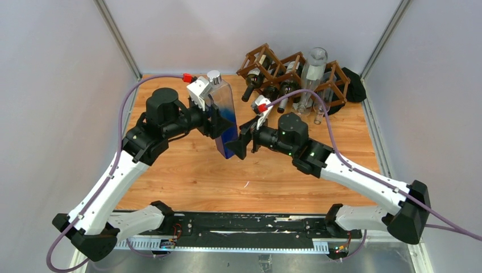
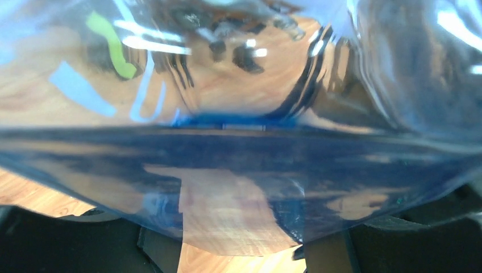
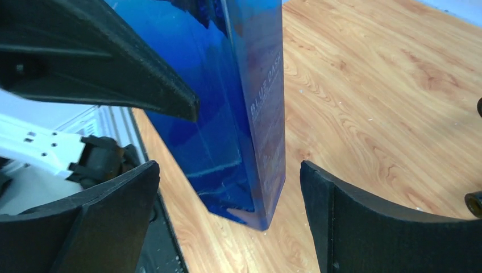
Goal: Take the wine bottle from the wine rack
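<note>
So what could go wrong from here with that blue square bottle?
The tall blue square glass bottle leans, clamped only by the left gripper; smooth glass might slip or pivot. The right gripper stands open astride its base; closing off-centre could knock it. The right arm's purple cable arcs past the clear glass bottle at the dark wooden lattice rack and might snag it.

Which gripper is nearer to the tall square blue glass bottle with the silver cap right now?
Left. The left gripper is clamped on the blue bottle at its middle; the right gripper has its open jaws flanking the base without touching.
</note>
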Controlling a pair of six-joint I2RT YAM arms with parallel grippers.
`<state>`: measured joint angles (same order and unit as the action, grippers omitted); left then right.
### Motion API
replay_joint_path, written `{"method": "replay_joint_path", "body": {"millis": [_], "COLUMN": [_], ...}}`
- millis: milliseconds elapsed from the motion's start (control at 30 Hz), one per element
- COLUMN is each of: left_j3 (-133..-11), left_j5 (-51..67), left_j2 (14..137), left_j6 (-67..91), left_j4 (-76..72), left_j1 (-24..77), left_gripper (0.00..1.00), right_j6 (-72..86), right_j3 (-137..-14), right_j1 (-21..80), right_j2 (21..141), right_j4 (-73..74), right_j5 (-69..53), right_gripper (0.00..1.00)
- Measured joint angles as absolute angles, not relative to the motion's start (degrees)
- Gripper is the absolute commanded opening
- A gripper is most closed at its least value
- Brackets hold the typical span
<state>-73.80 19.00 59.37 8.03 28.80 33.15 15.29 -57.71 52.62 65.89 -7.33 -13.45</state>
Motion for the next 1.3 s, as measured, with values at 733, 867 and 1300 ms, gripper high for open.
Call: {"method": "replay_joint_path", "body": {"millis": [733,867,1300], "left_j3": [-78.2,-78.4,-73.2], "left_j5": [15.8,15.6,15.3], "left_j2": [59.0,58.7,56.3], "left_j6": [15.9,16.8,17.4], "left_j4": [25.8,24.8,21.9], "left_j1": [31.1,30.9,30.5], "left_gripper": [0.99,0.96,0.91], "right_j6": [2.7,2.2,1.9], "right_j3": [-55.5,-55.2,-55.2], "right_j1": [62.7,63.0,63.6], "right_j2": [75.1,75.1,75.1], "right_j4": [-17.7,-17.1,-15.2], "right_j5": [11.2,12.7,13.5], "right_gripper": [0.0,0.0,0.0]}}
